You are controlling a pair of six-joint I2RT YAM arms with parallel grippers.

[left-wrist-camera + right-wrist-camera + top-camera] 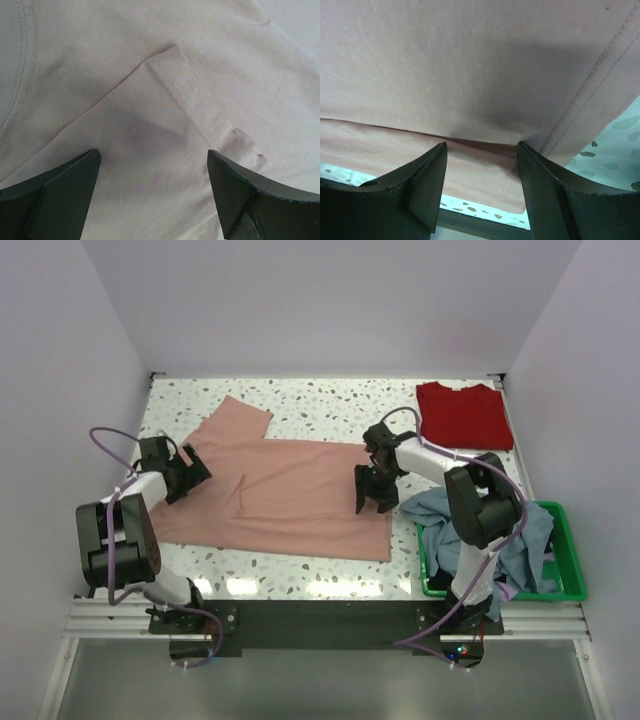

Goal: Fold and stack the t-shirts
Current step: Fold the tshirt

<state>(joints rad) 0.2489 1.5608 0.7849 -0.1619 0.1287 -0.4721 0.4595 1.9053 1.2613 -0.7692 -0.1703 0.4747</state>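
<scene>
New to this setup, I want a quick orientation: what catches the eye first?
A salmon-pink t-shirt lies spread across the middle of the table, the left gripper at its left edge and the right gripper at its right edge, both open. A deep red t-shirt lies folded at the far right corner; a green basket at near right holds blue-grey clothes.

left gripper (155,195) jaws wide apart over salmon-pink t-shirt (125,85), seam between.

Bare tabletop (320,405) behind pink shirt (290,495)
</scene>
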